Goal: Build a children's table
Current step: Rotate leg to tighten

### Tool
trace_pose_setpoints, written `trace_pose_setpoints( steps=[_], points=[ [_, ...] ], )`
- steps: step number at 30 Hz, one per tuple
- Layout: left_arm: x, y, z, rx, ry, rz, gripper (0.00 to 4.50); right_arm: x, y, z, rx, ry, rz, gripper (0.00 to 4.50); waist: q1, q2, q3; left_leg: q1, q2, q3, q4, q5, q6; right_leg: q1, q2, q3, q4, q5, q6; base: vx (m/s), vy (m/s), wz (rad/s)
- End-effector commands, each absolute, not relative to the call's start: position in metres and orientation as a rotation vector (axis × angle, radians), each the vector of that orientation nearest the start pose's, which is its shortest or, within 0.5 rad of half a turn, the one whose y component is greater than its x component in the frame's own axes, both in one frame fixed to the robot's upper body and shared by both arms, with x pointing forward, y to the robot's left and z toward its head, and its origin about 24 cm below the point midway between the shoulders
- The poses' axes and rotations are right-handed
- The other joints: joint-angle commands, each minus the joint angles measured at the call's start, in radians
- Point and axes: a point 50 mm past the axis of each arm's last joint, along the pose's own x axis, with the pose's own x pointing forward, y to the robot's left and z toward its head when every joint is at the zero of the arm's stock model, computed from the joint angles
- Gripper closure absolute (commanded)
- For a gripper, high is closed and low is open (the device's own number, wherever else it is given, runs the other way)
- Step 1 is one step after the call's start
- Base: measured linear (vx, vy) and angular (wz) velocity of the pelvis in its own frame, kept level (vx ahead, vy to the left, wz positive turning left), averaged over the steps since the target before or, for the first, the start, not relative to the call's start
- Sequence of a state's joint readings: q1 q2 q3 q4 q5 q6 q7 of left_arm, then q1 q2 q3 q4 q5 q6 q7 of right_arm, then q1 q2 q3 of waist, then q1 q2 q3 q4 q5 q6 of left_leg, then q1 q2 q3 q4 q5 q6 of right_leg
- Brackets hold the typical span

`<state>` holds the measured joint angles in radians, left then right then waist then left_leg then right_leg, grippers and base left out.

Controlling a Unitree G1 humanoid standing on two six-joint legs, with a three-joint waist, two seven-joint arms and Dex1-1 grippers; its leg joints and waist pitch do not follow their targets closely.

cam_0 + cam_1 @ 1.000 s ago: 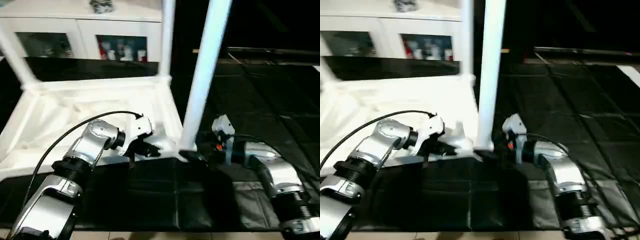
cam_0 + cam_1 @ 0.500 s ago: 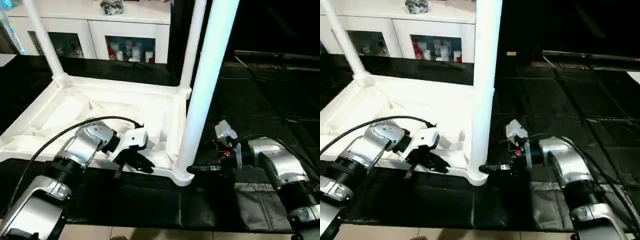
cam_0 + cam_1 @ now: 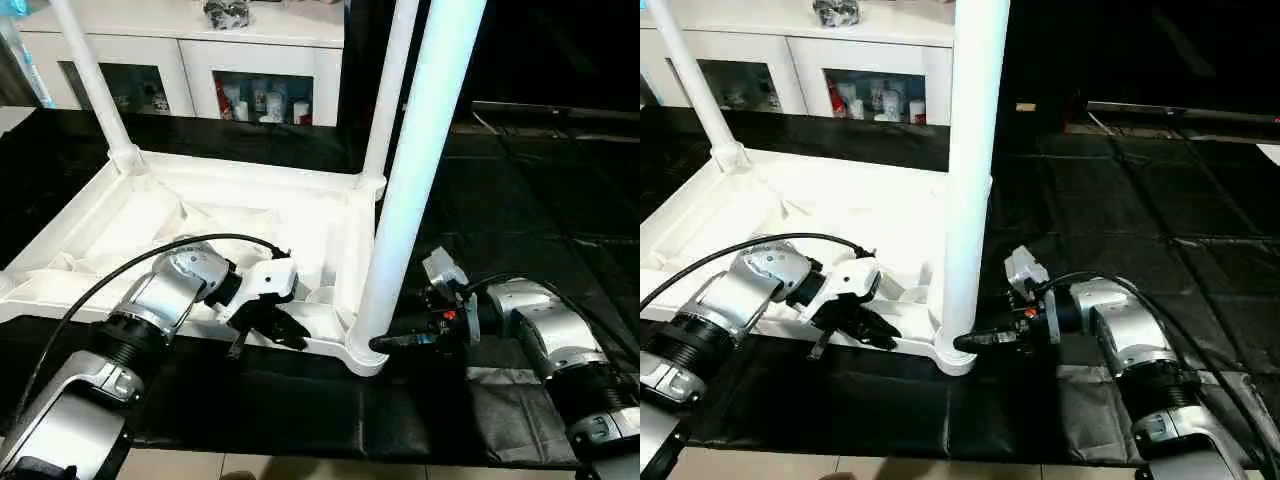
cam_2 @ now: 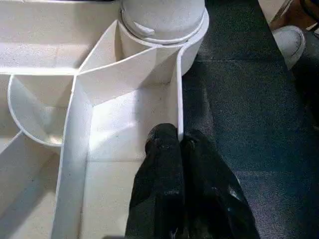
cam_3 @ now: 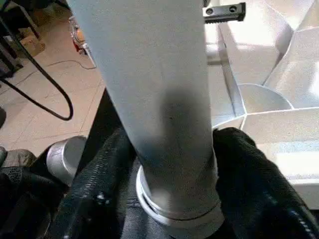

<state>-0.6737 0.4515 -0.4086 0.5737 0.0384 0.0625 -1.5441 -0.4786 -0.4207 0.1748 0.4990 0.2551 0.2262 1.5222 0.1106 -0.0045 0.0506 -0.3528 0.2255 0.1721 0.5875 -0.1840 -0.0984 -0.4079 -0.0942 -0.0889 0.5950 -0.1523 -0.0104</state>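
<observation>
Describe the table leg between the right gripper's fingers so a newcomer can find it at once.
Find the white tabletop lying upside down on the black floor. The leg stands upright in its near corner by the right gripper. It looks thickest and is nearest the robot.

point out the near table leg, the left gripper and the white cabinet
near table leg [image 3: 415,190]: left eye view, mid-shaft of the tube
left gripper [image 3: 290,335]: left eye view, black fingertips at the tabletop rim
white cabinet [image 3: 195,75]: left eye view, frame between its glass doors
</observation>
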Motion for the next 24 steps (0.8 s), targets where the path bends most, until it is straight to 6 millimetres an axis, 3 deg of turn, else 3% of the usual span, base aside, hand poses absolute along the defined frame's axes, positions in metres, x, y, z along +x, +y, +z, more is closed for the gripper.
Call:
trace_pose_setpoints(
  steps=[1,8,10,11,13,14,15,16,17,20,22,24],
  points=[
    [0.304,0.123,0.075,0.574,0.542,-1.798,4.5,0.29,-0.156,0.06,0.026,0.376,1.564,2.29,-0.006,-0.003,-0.069,0.005,0.008,0.011,-0.069,-0.22,0.038,0.054,-0.042,0.041,-0.062,-0.274,-0.23,0.0,0.0,0.0],
    [0.314,0.114,0.069,0.484,0.514,-1.627,4.5,0.285,-0.149,0.055,0.112,0.335,1.483,2.49,-0.002,-0.001,-0.066,0.011,0.008,0.014,-0.069,-0.234,0.031,0.049,-0.042,0.043,-0.068,-0.297,-0.222,0.0,0.0,0.0],
    [0.319,0.109,0.067,0.442,0.507,-1.541,4.5,0.287,-0.145,0.049,0.124,0.327,1.38,2.52,-0.006,-0.005,-0.065,0.004,0.004,0.011,-0.071,-0.241,0.028,0.055,-0.042,0.041,-0.071,-0.34,-0.204,0.0,0.0,0.0],
    [0.324,0.102,0.066,0.397,0.499,-1.465,4.5,0.289,-0.14,0.041,0.108,0.338,1.276,2.52,-0.011,-0.002,-0.062,0.009,0.002,0.009,-0.072,-0.269,0.016,0.049,-0.044,0.04,-0.079,-0.404,-0.18,0.0,0.0,0.0],
    [0.33,0.089,0.063,0.325,0.495,-1.338,4.5,0.294,-0.129,0.029,0.106,0.356,1.092,2.53,-0.018,-0.001,-0.056,0.008,0.001,0.008,-0.075,-0.28,0.0,0.044,-0.042,0.039,-0.085,-0.445,-0.161,0.0,0.0,0.0],
    [0.332,0.084,0.062,0.3,0.499,-1.302,4.5,0.296,-0.124,0.027,0.112,0.358,1.036,2.53,-0.026,-0.004,-0.056,0.013,-0.005,0.005,-0.074,-0.301,-0.013,0.043,-0.044,0.033,-0.094,-0.518,-0.135,0.0,0.0,0.0],
    [0.332,0.081,0.061,0.287,0.503,-1.286,4.5,0.297,-0.121,0.026,0.117,0.358,1.009,2.54,-0.035,-0.006,-0.057,0.01,-0.008,0.0,-0.075,-0.309,-0.014,0.047,-0.046,0.028,-0.1,-0.573,-0.106,0.0,0.0,0.0],
    [0.332,0.081,0.061,0.287,0.503,-1.286,4.5,0.297,-0.121,0.026,0.117,0.358,1.009,2.54,-0.044,-0.007,-0.055,-0.001,-0.01,-0.004,-0.078,-0.309,-0.008,0.052,-0.044,0.023,-0.104,-0.598,-0.082,0.0,0.0,0.0],
    [0.335,0.075,0.061,0.265,0.498,-1.243,4.5,0.3,-0.115,0.025,0.134,0.365,0.952,2.56,-0.052,-0.004,-0.055,0.003,-0.011,-0.004,-0.076,-0.317,0.002,0.047,-0.045,0.024,-0.112,-0.601,-0.075,0.0,0.0,0.0],
    [0.342,0.062,0.062,0.223,0.483,-1.137,4.5,0.31,-0.1,0.025,0.166,0.371,0.821,2.57,-0.067,-0.003,-0.059,0.003,-0.012,-0.004,-0.074,-0.312,0.012,0.045,-0.042,0.02,-0.11,-0.552,-0.104,0.0,0.0,0.0],
    [0.35,0.049,0.065,0.187,0.455,-1.018,4.5,0.32,-0.086,0.03,0.143,0.363,0.713,2.57,-0.069,-0.003,-0.061,0.009,-0.012,-0.001,-0.072,-0.312,0.014,0.04,-0.041,0.022,-0.113,-0.541,-0.106,0.0,0.0,0.0],
    [0.351,0.045,0.065,0.198,0.443,-0.995,4.5,0.326,-0.082,0.032,0.153,0.364,0.653,2.57,-0.073,-0.003,-0.061,0.005,-0.011,-0.002,-0.075,-0.302,0.021,0.043,-0.038,0.023,-0.108,-0.488,-0.124,0.0,0.0,0.0]
  ],
)
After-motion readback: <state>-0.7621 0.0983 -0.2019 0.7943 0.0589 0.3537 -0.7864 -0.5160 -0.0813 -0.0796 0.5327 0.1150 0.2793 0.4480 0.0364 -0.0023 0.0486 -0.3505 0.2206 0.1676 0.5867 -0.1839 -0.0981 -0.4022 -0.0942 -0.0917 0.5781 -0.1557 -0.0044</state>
